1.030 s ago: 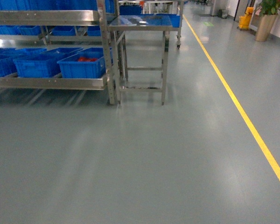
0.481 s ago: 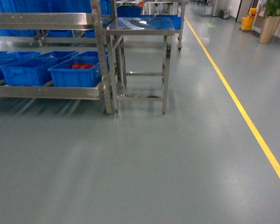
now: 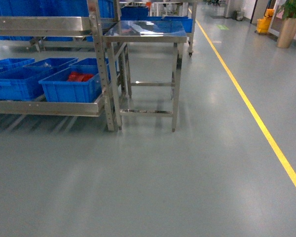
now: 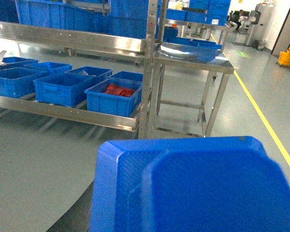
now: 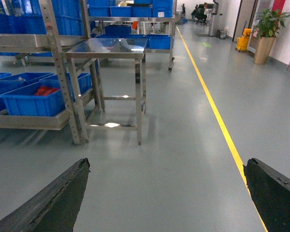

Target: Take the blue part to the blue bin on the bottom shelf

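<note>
Grey floor separates the right end effector, its fingers spread apart, from the bottom shelf far ahead-left, holding blue bins.

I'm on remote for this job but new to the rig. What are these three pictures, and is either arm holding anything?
It is a wheeled robot with two arms. The head view looks forward at the bottom shelf, its blue bins, one with red parts, and a small steel table. The left wrist view is half filled by a big blue plastic object; it is gripped. The right wrist view shows the right gripper, jaws wide apart, empty.
</note>
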Tool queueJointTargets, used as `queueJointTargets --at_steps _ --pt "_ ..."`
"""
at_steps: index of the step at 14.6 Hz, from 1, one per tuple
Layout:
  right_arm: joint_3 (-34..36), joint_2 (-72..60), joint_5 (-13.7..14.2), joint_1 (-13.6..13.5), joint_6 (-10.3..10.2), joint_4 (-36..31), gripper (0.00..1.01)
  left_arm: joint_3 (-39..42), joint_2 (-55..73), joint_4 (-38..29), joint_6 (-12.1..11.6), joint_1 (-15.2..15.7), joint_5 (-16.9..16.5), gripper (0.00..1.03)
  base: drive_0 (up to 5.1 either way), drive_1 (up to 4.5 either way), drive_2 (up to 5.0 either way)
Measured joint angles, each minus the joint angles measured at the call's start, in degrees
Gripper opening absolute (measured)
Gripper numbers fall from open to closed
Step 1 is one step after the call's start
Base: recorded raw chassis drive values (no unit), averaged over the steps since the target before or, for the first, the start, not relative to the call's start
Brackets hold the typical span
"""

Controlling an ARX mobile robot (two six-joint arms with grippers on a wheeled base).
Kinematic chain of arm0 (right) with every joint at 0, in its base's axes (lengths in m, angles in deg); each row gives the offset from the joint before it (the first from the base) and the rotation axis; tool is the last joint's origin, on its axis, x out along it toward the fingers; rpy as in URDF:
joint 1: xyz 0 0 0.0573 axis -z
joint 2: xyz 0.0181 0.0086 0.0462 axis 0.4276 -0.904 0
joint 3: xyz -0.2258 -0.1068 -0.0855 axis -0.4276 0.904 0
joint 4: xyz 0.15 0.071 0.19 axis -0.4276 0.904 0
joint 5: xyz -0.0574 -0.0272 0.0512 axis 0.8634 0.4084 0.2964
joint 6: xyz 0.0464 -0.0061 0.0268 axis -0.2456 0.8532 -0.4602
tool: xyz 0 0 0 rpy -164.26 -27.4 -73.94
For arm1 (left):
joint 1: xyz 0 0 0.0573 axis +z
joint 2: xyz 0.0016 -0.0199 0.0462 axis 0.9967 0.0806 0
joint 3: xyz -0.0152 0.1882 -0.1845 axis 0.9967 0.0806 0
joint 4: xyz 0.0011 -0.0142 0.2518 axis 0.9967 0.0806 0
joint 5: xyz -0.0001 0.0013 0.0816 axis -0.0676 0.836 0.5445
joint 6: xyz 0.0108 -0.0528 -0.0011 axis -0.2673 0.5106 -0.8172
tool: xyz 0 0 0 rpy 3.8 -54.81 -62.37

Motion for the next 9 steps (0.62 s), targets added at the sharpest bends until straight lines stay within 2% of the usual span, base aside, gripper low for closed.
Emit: queueJointTargets --at_steps 9 --pt "0.0 0.0 0.0 0.0 0.0 0.1 0.98 0.0 0.0 0.0 0.0 0.0 0.0 0.44 0.0 4.37 -4.3"
